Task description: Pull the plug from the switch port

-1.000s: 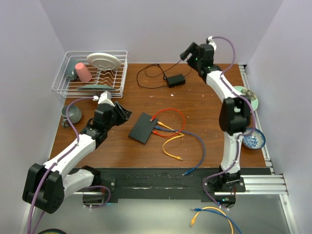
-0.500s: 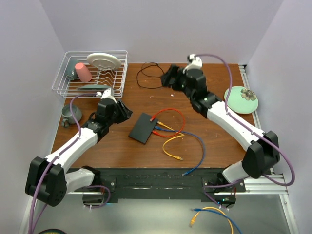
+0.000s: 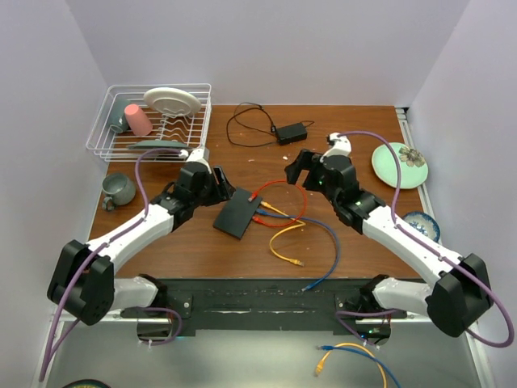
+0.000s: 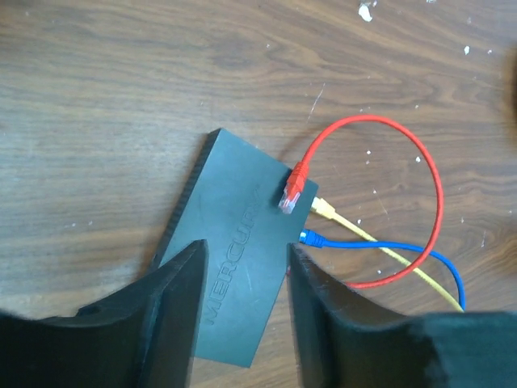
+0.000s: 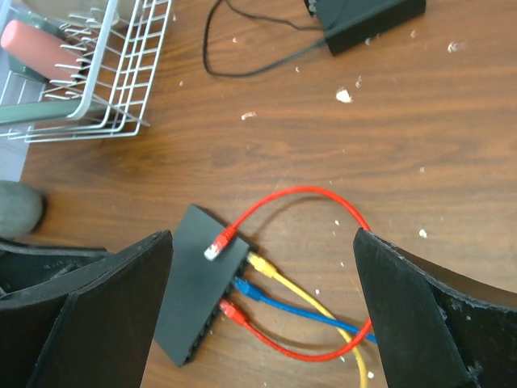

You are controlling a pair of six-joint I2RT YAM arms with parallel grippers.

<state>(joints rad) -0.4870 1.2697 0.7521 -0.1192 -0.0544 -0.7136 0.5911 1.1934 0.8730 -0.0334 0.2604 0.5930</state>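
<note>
The flat black switch box [image 3: 237, 212] lies mid-table; it also shows in the left wrist view [image 4: 242, 267] and the right wrist view [image 5: 194, 299]. Its port edge faces right and holds a yellow plug [image 5: 262, 264], a blue plug [image 5: 246, 288] and a red plug [image 5: 230, 311]. The red cable's other end [image 5: 216, 242] lies loose on top of the box. My left gripper [image 3: 224, 192] is open and empty, hovering over the box's left part [image 4: 242, 250]. My right gripper [image 3: 296, 172] is open wide and empty, above the cables [image 5: 262, 238].
A white dish rack [image 3: 149, 121] with a pink cup and plate stands back left, a grey mug [image 3: 119, 190] in front of it. A small black adapter [image 3: 292, 132] with thin cord lies at the back. A green plate [image 3: 400, 164] and blue bowl [image 3: 422, 226] sit right.
My right arm has swung from the far back down to the table's middle, over the cables. My left gripper has moved right, up to the switch box. The cables have not moved.
</note>
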